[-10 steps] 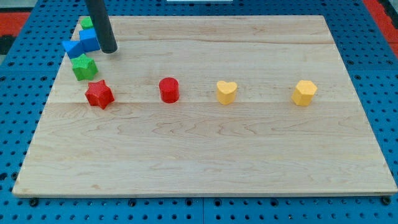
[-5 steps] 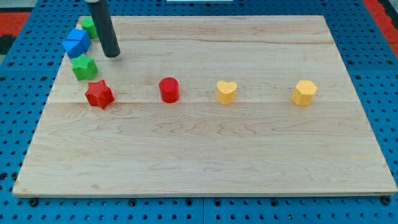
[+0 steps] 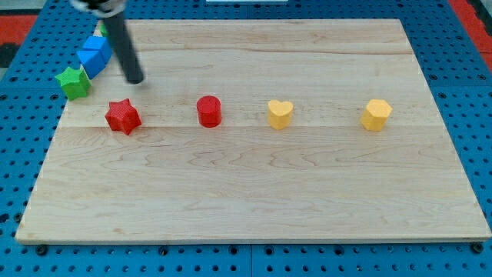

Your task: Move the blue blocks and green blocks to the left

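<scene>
My tip [image 3: 135, 79] rests on the board near the view's top left, right of the blue and green blocks and above the red star [image 3: 122, 116]. A green star [image 3: 74, 81] sits at the board's left edge, partly over it. Two blue blocks [image 3: 94, 54] lie just above and right of it, close together; their shapes are unclear. A sliver of another green block [image 3: 103, 28] shows behind the rod, mostly hidden. The tip touches no block.
A red cylinder [image 3: 208, 111], a yellow heart [image 3: 280, 113] and a yellow hexagonal block [image 3: 376, 115] stand in a row across the wooden board [image 3: 261, 192]. A blue pegboard surface [image 3: 15, 154] surrounds the board.
The green star has slid left to the board's edge. The tip has moved slightly toward the board's near edge. The blue blocks shifted a little left earlier.
</scene>
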